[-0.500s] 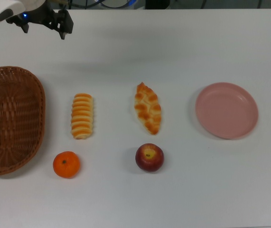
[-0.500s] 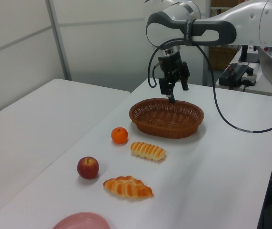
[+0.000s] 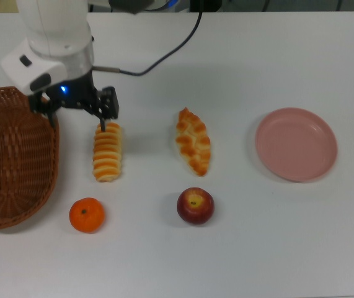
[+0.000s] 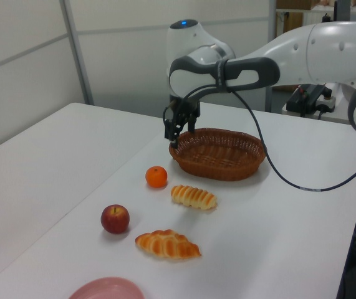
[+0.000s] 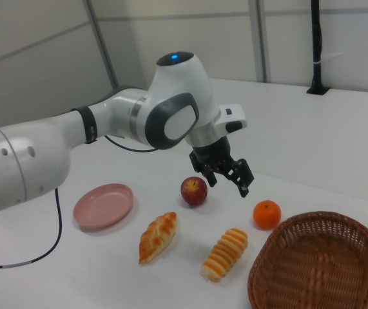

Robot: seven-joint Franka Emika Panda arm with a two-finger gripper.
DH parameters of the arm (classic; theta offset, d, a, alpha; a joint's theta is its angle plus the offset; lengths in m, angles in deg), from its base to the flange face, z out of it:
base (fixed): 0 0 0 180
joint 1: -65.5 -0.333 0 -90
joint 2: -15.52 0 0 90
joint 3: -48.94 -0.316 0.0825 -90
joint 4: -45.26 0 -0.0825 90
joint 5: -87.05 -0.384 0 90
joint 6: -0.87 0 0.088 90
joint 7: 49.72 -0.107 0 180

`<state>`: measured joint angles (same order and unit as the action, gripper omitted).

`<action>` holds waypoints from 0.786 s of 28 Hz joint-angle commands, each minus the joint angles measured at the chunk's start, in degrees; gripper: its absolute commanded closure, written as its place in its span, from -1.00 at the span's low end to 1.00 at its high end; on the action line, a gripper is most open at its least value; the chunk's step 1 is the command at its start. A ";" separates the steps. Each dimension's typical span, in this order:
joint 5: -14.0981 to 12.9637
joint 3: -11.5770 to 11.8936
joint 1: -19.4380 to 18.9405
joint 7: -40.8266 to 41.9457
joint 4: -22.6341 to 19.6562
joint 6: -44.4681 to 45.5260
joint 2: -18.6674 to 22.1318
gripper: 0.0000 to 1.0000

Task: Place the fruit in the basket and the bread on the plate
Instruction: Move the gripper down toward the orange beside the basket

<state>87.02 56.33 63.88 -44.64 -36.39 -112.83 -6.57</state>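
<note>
Hovering above the table, the gripper occupies the upper left of the top view, between the basket and the upper end of the ridged loaf. Its two fingers are spread apart and hold nothing; one dark finger overlaps the loaf's top end in the top view, while the right view shows the gripper raised clear of the items.

Item count on the table:
- Fruit, two pieces. One mandarin lies at lower left of the top view, just beside the basket's lower right rim and apart from it. One apple lies at lower centre, below the braided loaf.
- Bread, two loaves. The ridged loaf lies left of centre, lengthwise up and down in the top view. The braided loaf lies at centre, slightly tilted, well apart from the ridged one.
- Basket, one. It fills the left edge of the top view and contains nothing.
- Plate, one. It sits at the right of the top view, well apart from both loaves, with nothing on it.

A black cable runs from the arm toward the upper edge of the top view.
</note>
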 commanded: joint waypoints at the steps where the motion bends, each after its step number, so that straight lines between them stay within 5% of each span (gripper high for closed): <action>1: -3.04 -0.62 0.04 0.01 -0.09 -7.13 -2.25 -1.00; 10: -2.08 -2.29 -0.22 -0.60 -0.18 -27.87 -11.31 -1.00; 22: 0.47 -2.20 0.04 -1.57 -0.35 -37.90 -17.20 -1.00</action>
<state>85.51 53.98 63.78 -44.76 -36.68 -146.79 -22.65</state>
